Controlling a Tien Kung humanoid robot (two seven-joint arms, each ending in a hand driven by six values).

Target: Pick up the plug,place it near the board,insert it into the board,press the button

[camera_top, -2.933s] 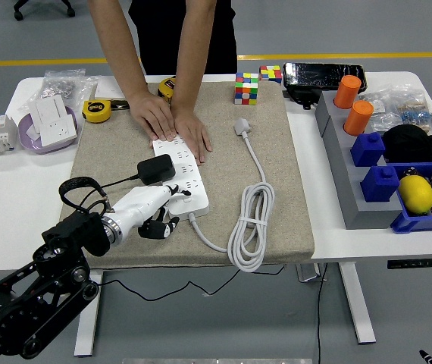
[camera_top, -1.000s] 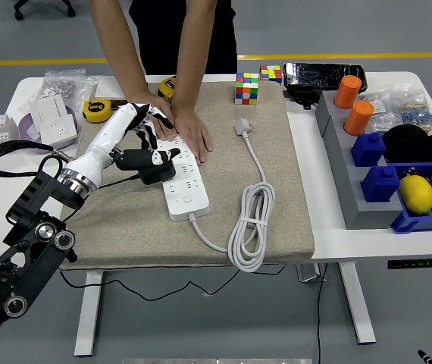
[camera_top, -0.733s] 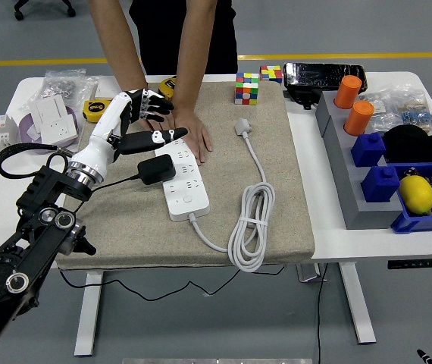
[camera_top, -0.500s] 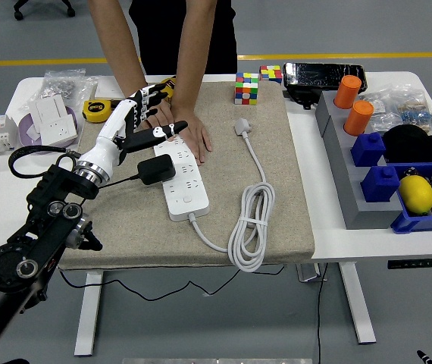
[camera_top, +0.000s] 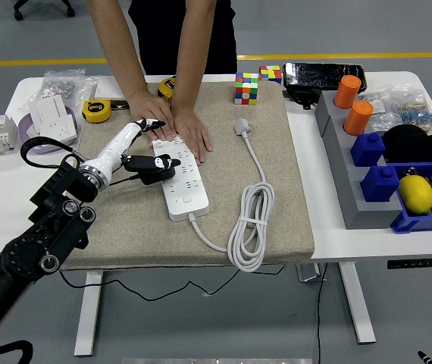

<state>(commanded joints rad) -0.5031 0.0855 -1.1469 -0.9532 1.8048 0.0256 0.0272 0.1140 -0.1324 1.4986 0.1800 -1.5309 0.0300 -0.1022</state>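
A white power strip (camera_top: 184, 184) lies slantwise on the beige mat (camera_top: 277, 197). A black plug adapter (camera_top: 154, 170) sits on the strip's left side, its black cord trailing left. My left hand (camera_top: 149, 144), white with black fingers, reaches in from the left and rests low over the adapter. Its thumb (camera_top: 152, 161) lies across the adapter's top, and its other fingers (camera_top: 152, 123) stretch toward the far end of the strip. They hold nothing. A person's two hands (camera_top: 178, 125) press flat on the strip's far end. My right arm is out of view.
The strip's white cable coil (camera_top: 250, 224) and white plug (camera_top: 242, 126) lie on the mat's right half. Two Rubik's cubes (camera_top: 247, 87) and yellow tape measures (camera_top: 96, 111) stand at the back. Blue bins (camera_top: 413, 205), orange cups (camera_top: 358, 117) and a lemon (camera_top: 417, 193) fill the right side.
My left hand swung from the strip's near end up to the back left, rose with fingers spread, and has now come down onto the adapter. The person's hands stayed put.
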